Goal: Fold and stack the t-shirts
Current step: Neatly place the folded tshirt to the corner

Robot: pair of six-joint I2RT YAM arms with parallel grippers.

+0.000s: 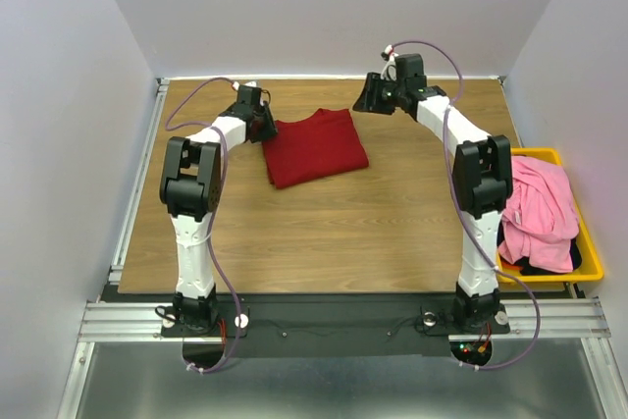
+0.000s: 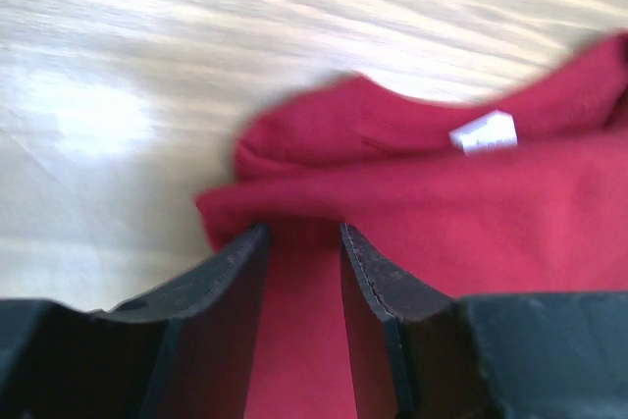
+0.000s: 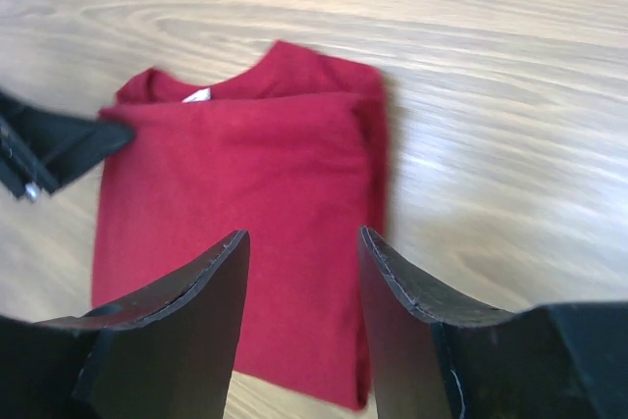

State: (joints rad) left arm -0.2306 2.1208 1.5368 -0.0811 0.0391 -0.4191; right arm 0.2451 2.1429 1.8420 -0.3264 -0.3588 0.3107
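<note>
A dark red t-shirt [image 1: 314, 147] lies folded on the wooden table [image 1: 392, 233], its white neck label [image 2: 484, 132] facing up. My left gripper [image 1: 263, 128] is low at the shirt's left edge by the collar. Its jaws [image 2: 302, 231] stand partly apart with red cloth [image 2: 471, 213] showing in the gap. My right gripper [image 1: 365, 100] hovers off the table behind the shirt's far right corner, open and empty [image 3: 302, 235], looking down on the shirt [image 3: 245, 174]. A pink t-shirt [image 1: 540, 208] lies crumpled over a black one [image 1: 525, 265] at the right.
The pink and black shirts fill a yellow plastic bin [image 1: 589, 242] at the table's right edge. Grey walls close in the back and both sides. Bare wood runs in front of the red shirt and to its right.
</note>
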